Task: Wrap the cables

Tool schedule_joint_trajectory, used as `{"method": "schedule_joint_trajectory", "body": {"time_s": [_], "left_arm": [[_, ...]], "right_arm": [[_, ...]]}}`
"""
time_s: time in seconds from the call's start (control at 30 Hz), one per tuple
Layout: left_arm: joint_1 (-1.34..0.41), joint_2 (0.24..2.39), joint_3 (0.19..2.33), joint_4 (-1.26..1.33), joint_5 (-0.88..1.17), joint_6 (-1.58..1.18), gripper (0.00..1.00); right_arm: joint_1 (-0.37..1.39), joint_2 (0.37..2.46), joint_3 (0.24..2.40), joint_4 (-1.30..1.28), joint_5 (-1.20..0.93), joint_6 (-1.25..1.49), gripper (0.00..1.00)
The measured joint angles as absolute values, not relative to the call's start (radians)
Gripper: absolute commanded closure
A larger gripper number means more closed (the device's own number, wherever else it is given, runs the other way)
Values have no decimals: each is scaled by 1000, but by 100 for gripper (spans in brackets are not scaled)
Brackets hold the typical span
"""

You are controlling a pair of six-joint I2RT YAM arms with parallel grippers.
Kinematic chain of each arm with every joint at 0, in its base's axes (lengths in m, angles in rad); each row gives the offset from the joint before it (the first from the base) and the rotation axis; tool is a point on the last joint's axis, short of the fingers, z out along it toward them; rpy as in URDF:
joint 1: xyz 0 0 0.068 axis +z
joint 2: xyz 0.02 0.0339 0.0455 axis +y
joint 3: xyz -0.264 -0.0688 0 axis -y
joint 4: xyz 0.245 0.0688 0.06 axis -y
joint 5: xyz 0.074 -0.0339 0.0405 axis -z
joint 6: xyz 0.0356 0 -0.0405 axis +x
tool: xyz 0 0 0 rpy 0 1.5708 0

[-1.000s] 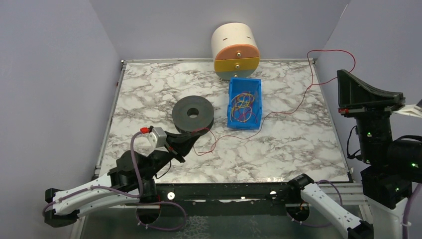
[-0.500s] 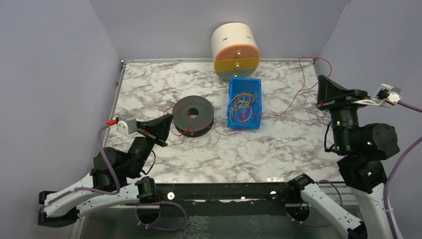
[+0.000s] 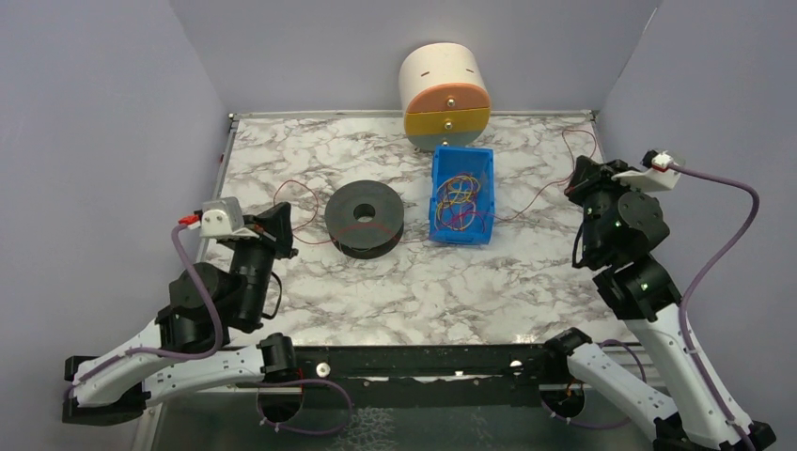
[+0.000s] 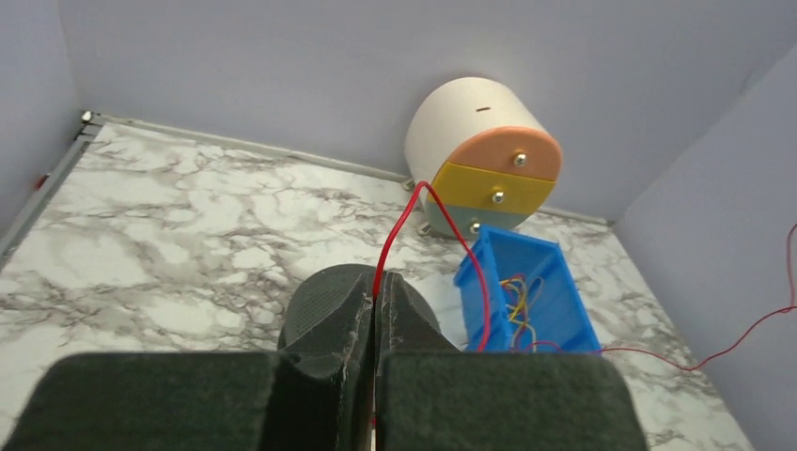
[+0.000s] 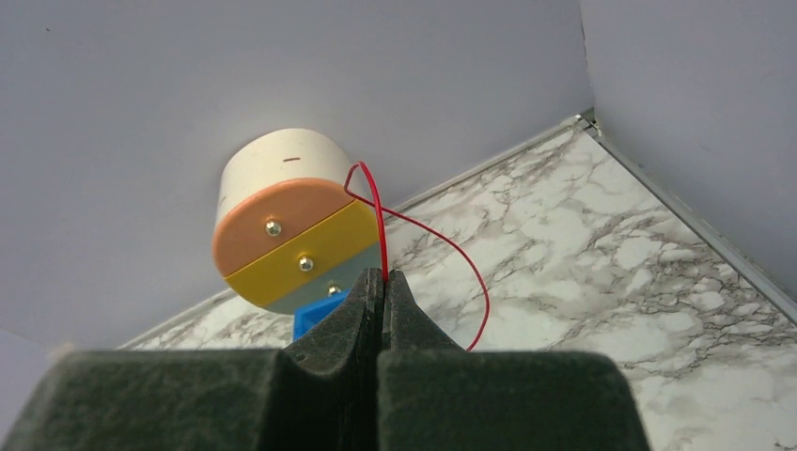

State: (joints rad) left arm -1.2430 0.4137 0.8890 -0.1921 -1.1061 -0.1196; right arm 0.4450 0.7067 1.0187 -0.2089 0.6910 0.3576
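The cable (image 3: 538, 194) is a thin red wire. It runs from my left gripper (image 3: 280, 218) in a small loop to the black spool (image 3: 365, 218), past the spool's front and the blue bin, then up to my right gripper (image 3: 578, 178). The left gripper sits left of the spool, shut on the cable (image 4: 399, 225), which rises from between its fingertips (image 4: 376, 282). The spool (image 4: 315, 293) shows just behind those fingers. The right gripper (image 5: 384, 277) hangs over the table's right edge, shut on the cable (image 5: 379, 221), which loops off to its right.
A blue bin (image 3: 461, 236) holding several coloured wires stands right of the spool. A round white drawer unit (image 3: 445, 94) with orange, yellow and grey fronts stands at the back wall. Grey walls close the table on the left, back and right.
My left gripper has swung from the spool's front to its left side, pulling the cable along. The right arm has come down from high on the right to the table's right edge.
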Motion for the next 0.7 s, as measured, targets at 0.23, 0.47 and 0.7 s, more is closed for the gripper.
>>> {"method": "schedule_joint_trajectory", "body": {"time_s": [0.23,0.47,0.7], "left_arm": [[-1243,513,896,-362,-1116,-253,100],[-1243,682,807,-408,-980,-428,100],[-1243,923,740,-268,-804,-500,100]], "right_arm": [[445,699,1018,-218,671,401,99],[445,690,1112,-207,645,392,99],[445,675,1203,-195,612,375,99]]}}
